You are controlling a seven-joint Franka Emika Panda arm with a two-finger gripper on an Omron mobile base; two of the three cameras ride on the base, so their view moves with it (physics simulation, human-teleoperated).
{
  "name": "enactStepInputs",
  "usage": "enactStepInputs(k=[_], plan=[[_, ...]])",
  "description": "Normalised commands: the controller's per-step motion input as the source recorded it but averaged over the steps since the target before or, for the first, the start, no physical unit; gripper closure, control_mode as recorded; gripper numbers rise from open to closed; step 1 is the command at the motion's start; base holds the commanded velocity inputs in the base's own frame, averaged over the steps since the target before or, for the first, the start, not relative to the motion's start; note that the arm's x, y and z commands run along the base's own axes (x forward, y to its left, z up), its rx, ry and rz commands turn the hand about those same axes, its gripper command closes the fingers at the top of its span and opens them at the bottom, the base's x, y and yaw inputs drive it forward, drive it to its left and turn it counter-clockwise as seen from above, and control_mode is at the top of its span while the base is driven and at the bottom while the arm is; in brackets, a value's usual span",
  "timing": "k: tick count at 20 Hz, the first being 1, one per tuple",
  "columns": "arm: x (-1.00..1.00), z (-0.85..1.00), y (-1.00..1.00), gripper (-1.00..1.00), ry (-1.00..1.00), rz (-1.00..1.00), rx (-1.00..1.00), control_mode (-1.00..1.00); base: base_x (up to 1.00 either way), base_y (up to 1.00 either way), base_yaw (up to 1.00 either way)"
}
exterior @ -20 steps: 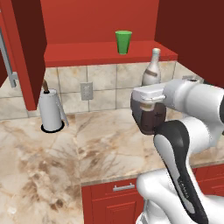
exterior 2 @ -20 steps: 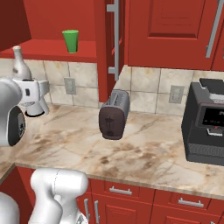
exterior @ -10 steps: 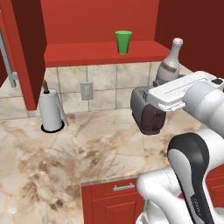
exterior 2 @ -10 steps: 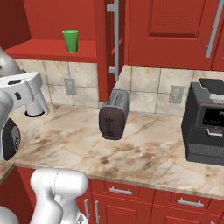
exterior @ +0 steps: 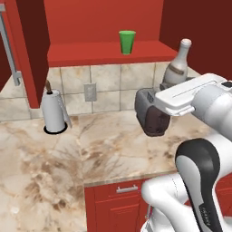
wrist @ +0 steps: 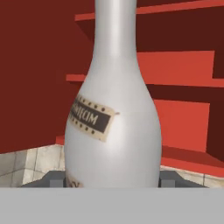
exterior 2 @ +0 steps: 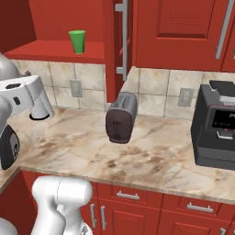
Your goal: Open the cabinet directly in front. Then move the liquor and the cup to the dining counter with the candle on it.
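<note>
While jaws look clamped on the liquor [wrist: 114,127] | keep upright | clear the cabinet [exterior: 104,52] shelf edge

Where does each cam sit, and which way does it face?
Left base view: behind-left of the arm, facing the open cabinet; white forearm crosses at right, liquor above it.
Right base view: behind-right, facing toaster and coffee machine; arm at left.
Hand view: on the hand, facing the liquor up close.
Shared: both base views show the cup.
</note>
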Motion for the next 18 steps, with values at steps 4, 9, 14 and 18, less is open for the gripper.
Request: enactStepInputs(k=[4, 9, 14, 18], plan=[[0.00, 0.00, 0.00, 1.00, 0.00, 0.00, 0.00, 1.00, -1.00, -0.06, 0.38], [0.00, 0.00, 0.00, 1.00, 0.00, 0.00, 0.00, 1.00, -1.00, -0.63, 0.51], [0.00, 0.00, 0.00, 1.00, 0.00, 0.00, 0.00, 1.00, -0.91, -0.96, 0.50], [0.00, 0.00, 0.00, 1.00, 0.00, 0.00, 0.00, 1.00, -1.00, -0.61, 0.63]])
